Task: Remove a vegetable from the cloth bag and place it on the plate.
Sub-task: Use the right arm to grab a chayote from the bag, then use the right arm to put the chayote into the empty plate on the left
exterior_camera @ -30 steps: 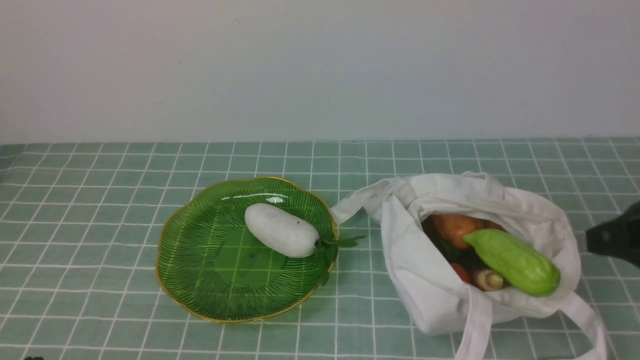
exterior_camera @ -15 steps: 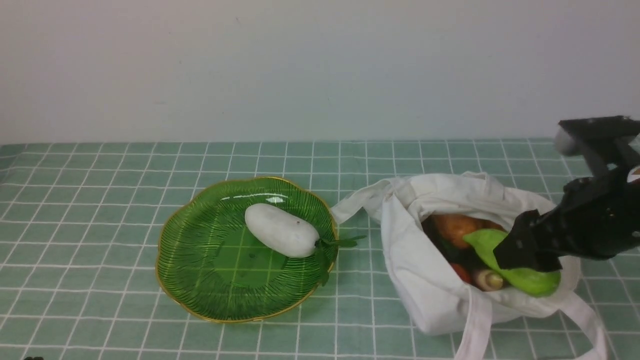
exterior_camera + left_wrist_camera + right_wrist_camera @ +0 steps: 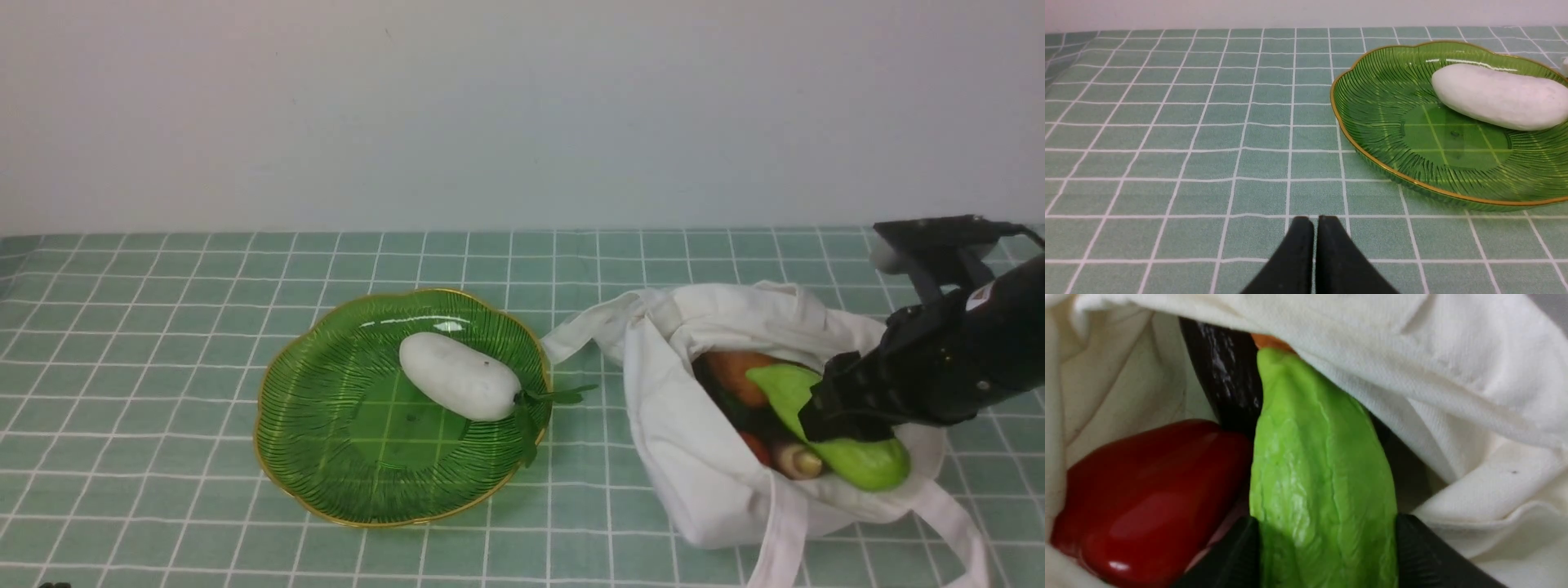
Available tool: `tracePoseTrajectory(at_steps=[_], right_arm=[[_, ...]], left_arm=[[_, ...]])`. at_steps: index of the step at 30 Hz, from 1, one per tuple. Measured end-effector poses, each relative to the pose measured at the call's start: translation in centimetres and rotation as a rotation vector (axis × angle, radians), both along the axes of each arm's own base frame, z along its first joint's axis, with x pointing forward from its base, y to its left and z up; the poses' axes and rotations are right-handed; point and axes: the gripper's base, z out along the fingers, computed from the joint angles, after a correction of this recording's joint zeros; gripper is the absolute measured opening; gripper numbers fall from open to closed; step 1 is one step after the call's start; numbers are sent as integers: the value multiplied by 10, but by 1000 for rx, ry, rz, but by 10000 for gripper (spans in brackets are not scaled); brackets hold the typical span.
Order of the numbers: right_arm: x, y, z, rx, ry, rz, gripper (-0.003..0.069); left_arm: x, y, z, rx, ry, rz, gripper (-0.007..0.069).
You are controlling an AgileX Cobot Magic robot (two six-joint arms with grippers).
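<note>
The cloth bag [image 3: 694, 457] lies open on the right of the checked table. The light green vegetable [image 3: 867, 464] lies in its mouth, tapered end pointing left. My right gripper [image 3: 845, 418] reaches in from the right, and its black fingers [image 3: 1233, 555] press both sides of the vegetable [image 3: 1318, 457], shut on it. The green plate [image 3: 343, 445] sits left of the bag. My left gripper [image 3: 1314, 222] hovers low over bare tablecloth beside the plate [image 3: 1412, 134], shut and holding nothing.
A white radish [image 3: 459, 376] with green leaves lies on the plate. Inside the bag are an orange carrot [image 3: 731, 367], a glossy red pepper [image 3: 1139, 490] and a dark eggplant [image 3: 1229, 371]. A bag strap [image 3: 775, 531] trails toward the front edge.
My right arm came in from the right edge, dropped into the bag's mouth and closed its fingers on the green vegetable, whose tapered end has lifted slightly. Plate and radish are unmoved.
</note>
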Motion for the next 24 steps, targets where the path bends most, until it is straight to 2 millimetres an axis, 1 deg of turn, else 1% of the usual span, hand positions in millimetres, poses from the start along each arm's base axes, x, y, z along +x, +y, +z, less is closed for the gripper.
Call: tracePoseTrajectory(at_steps=[2,4,6,9,11,12,13,14,15,16,18,19,20,21,22,24], right_arm=[[0,0,5,3,-13,1,382],[-2,0,17,10,-30,10,381],[-5,1,37,21,-54,28,381],[-11,3,76,47,-111,58,381],[-16,7,103,107,-148,70,381],[-19,13,114,161,-165,76,381],[-20,19,121,200,-179,91,381],[-21,23,124,220,-182,101,381],[-22,32,128,263,-193,125,381],[-22,58,126,321,-199,209,381],[-21,82,119,342,-205,272,381],[-21,86,117,343,-198,282,381],[-19,99,110,348,-194,307,381],[-11,123,92,343,-185,332,381],[-7,139,78,335,-180,346,381],[2,165,53,317,-182,352,381]], left_arm=[[0,0,0,0,0,0,-8],[0,0,0,0,0,0,-8],[0,0,0,0,0,0,-8],[0,0,0,0,0,0,-8],[0,0,0,0,0,0,-8],[0,0,0,0,0,0,-8],[0,0,0,0,0,0,-8],[0,0,0,0,0,0,-8],[0,0,0,0,0,0,-8],[0,0,0,0,0,0,-8],[0,0,0,0,0,0,-8],[0,0,0,0,0,0,-8],[0,0,0,0,0,0,-8],[0,0,0,0,0,0,-8],[0,0,0,0,0,0,-8],[0,0,0,0,0,0,-8]])
